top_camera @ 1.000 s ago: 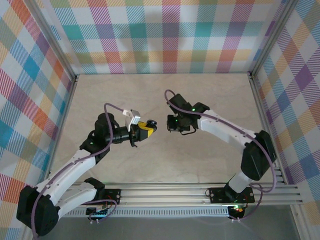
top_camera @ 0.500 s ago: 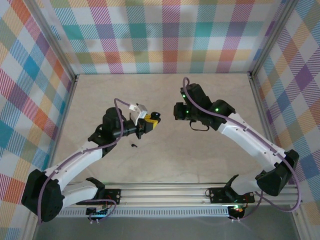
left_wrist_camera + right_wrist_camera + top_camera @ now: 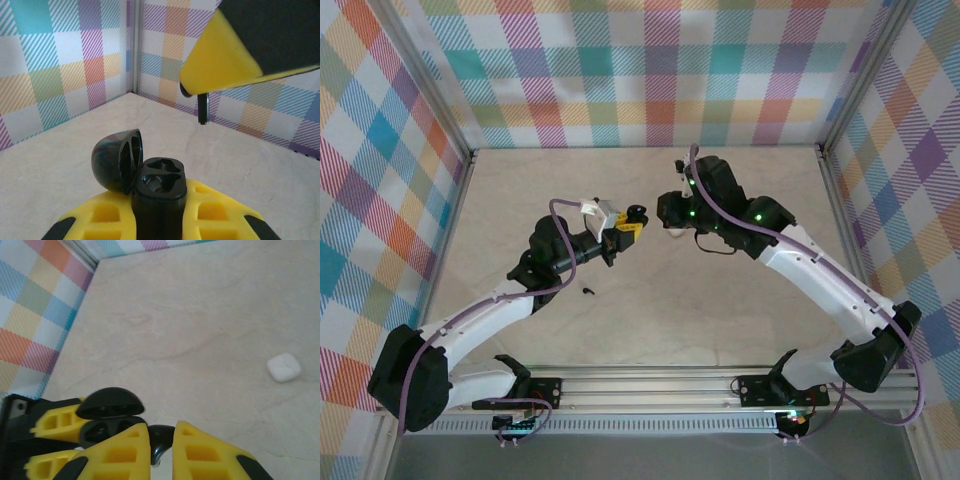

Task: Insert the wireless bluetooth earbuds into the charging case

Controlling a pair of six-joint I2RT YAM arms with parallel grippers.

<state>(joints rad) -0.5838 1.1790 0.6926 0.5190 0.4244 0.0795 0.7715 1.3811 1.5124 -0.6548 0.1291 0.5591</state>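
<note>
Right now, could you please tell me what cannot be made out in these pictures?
- Black earbud, right wrist view: mostly hidden between the fingers of the right gripper.
- Black case, left wrist view: lower body hidden by the fingers of the left gripper and cut by the bottom edge.
- Dark speck on the table, top view: too small to identify.
- White case, right wrist view: contents not visible.

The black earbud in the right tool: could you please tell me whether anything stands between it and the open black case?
Nothing visible does. The black earbud hangs from the right tool with open air between it and the black case, which the left tool holds. Its lid is swung aside, and both sockets look bare.
</note>
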